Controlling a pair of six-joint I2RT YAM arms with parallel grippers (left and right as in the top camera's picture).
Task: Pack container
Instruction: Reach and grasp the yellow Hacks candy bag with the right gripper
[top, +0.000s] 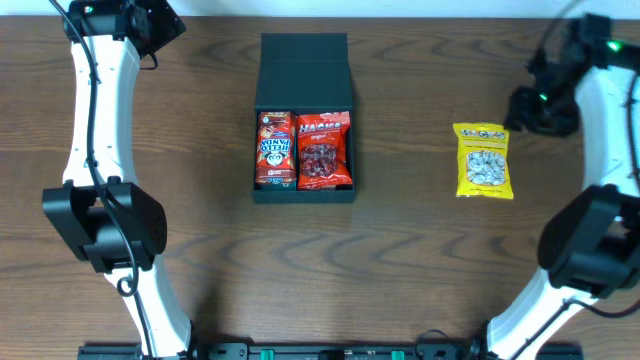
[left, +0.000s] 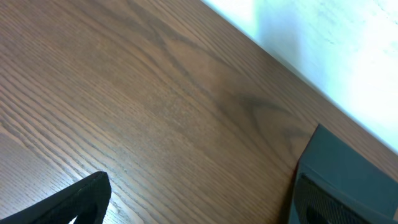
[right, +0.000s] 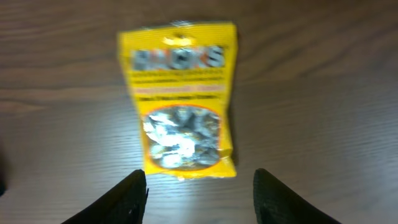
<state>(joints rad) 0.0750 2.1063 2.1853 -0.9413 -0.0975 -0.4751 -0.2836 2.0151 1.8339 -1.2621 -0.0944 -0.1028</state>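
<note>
At table centre, your container sits with its flap open toward 12 o'clock and two red packets inside. At its 3 o'clock lies a yellow packet. The right gripper hangs beside it, fingers spread and empty. The left gripper, at 10 o'clock, looks released, and both fingers show.

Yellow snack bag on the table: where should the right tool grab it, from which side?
The yellow bag lies flat, label up, bare table along both long edges, so probably come from above and pinch across its narrow width near the middle.
</note>
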